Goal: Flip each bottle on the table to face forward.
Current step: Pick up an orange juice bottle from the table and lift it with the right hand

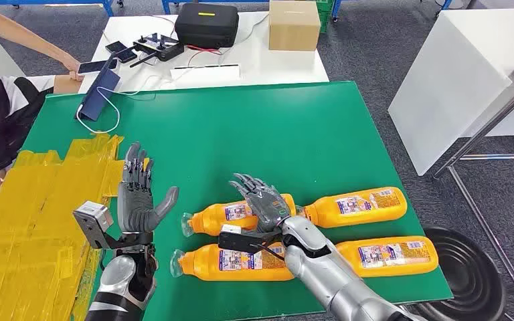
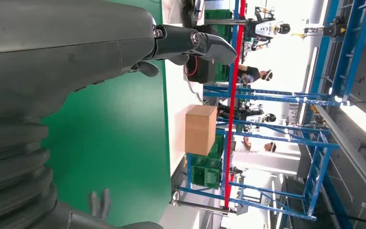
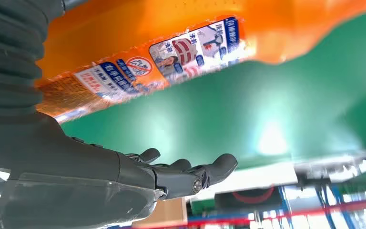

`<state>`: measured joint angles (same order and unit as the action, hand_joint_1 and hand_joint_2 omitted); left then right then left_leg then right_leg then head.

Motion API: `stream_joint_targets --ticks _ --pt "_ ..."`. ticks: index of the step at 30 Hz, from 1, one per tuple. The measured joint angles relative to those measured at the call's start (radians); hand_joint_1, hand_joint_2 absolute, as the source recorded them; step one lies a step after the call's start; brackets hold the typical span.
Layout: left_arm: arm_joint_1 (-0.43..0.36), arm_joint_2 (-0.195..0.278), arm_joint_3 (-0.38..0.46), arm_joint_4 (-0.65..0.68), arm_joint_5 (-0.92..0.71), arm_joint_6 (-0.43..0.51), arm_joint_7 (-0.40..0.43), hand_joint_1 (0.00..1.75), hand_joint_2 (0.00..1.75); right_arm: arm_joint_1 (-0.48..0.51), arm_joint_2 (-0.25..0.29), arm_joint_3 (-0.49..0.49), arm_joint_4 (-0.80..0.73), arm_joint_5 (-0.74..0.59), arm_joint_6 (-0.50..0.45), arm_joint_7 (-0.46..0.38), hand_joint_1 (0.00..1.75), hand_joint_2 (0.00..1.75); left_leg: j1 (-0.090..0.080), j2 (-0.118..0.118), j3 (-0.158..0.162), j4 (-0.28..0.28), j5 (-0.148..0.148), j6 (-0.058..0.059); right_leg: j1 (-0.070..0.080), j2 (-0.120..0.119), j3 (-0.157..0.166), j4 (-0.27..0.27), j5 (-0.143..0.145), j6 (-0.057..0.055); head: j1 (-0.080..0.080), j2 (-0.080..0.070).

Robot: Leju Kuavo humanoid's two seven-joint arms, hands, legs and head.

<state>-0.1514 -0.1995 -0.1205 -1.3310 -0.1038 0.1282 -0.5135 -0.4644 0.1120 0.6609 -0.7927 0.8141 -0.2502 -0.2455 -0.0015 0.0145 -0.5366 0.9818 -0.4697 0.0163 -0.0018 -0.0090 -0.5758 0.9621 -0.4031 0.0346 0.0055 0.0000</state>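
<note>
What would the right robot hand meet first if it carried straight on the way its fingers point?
Probably nothing on the mat: beyond the right robot hand, open over the back-left orange bottle, lies bare green mat, though its height is unclear.

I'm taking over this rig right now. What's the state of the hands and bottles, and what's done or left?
Left hand: open, raised above the green table, holding nothing.
Right hand: open, fingers spread over the back-left bottle; no grip visible.
Four orange bottles lie on their sides in two rows: back-right bottle, front-left bottle, front-right bottle.
Done: cannot tell which already face forward.
Left: check the labels, then flip any that don't face forward.
</note>
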Motion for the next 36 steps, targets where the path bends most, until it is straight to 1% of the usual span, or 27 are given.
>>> stream_joint_targets --ticks 9,13,17,23,28,36 --pt "-0.005 0.0 0.001 0.016 -0.003 0.001 -0.001 0.0 1.75 0.028 0.003 -0.012 -0.029 0.009 0.013 0.017 0.0 1.75 0.0 0.0 0.0 0.0 0.0 0.0 0.0 0.0 0.0 0.0 0.0 0.0 0.0 0.0" --pt "-0.007 0.0 0.002 0.021 -0.006 0.001 -0.001 0.0 1.75 0.028 0.004 -0.012 -0.031 0.02 0.022 0.035 0.0 1.75 0.0 0.0 0.0 0.0 0.0 0.0 0.0 0.0 0.0 0.0 0.0 0.0 0.0 0.0" --pt "-0.009 0.0 0.003 0.025 -0.008 0.001 -0.001 0.0 1.75 0.02 0.004 -0.012 -0.021 0.03 0.053 0.067 0.0 1.75 0.0 0.0 0.0 0.0 0.0 0.0 0.0 0.0 0.0 0.0 0.0 0.0 0.0 0.0" --pt "-0.01 0.0 0.004 0.025 -0.011 0.0 0.001 0.0 1.75 -0.014 0.005 -0.01 0.058 0.058 0.078 0.112 0.0 1.75 0.0 0.0 0.0 0.0 0.0 0.0 0.0 0.0 0.0 0.0 0.0 0.0 0.0 0.0" --pt "-0.012 0.0 0.004 0.031 -0.012 -0.006 0.003 0.0 1.75 -0.069 0.014 -0.005 0.139 0.099 0.109 0.152 0.0 1.75 0.0 0.0 0.001 0.0 0.0 0.0 0.0 0.0 0.0 0.0 0.0 0.0 0.0 0.0" --pt "-0.016 0.0 0.004 0.037 -0.012 -0.01 0.003 0.0 1.75 -0.13 0.026 0.01 0.226 0.121 0.153 0.175 0.0 1.75 0.0 0.0 0.002 0.0 0.0 0.0 0.0 0.0 0.002 0.0 0.0 0.0 0.0 0.0"
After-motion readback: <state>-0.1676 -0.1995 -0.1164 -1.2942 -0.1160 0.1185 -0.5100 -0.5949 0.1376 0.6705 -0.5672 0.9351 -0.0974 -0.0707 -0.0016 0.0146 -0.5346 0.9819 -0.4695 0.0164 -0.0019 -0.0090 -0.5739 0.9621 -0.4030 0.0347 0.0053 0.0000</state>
